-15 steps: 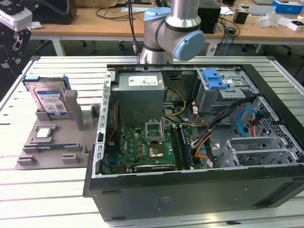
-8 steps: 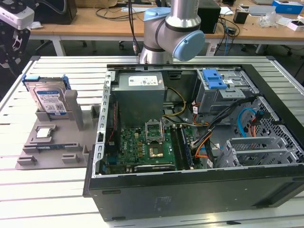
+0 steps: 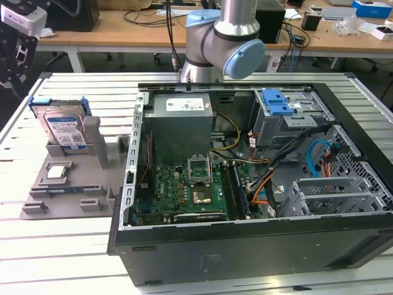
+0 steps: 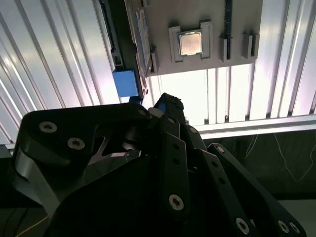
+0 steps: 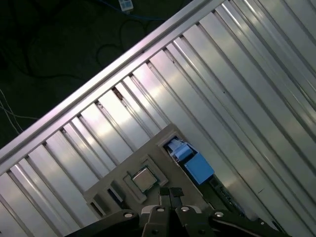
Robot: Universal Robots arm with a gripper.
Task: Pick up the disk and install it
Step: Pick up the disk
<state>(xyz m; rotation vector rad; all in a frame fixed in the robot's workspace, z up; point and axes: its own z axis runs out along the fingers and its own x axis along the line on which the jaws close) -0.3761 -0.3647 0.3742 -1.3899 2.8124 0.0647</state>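
Gripper (image 5: pixel 170 191) fingers pressed together, pinching nothing, hovering above slatted aluminium table (image 3: pixel 55 252) near grey fixture tray (image 3: pixel 67 200). Disk (image 3: pixel 61 126) stands on edge, leaning back, in tray at exterior view's left, blue carrier rails around it, apart from gripper. CPU chip (image 3: pixel 56 172) lies flat in tray pocket just beside disk. Open computer case (image 3: pixel 245 258) at exterior view's right, well apart from disk; power-supply box (image 3: pixel 181 109) inside.

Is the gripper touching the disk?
Apart. The exterior view shows bare table slats between the gripper and the disk standing in its grey holder.
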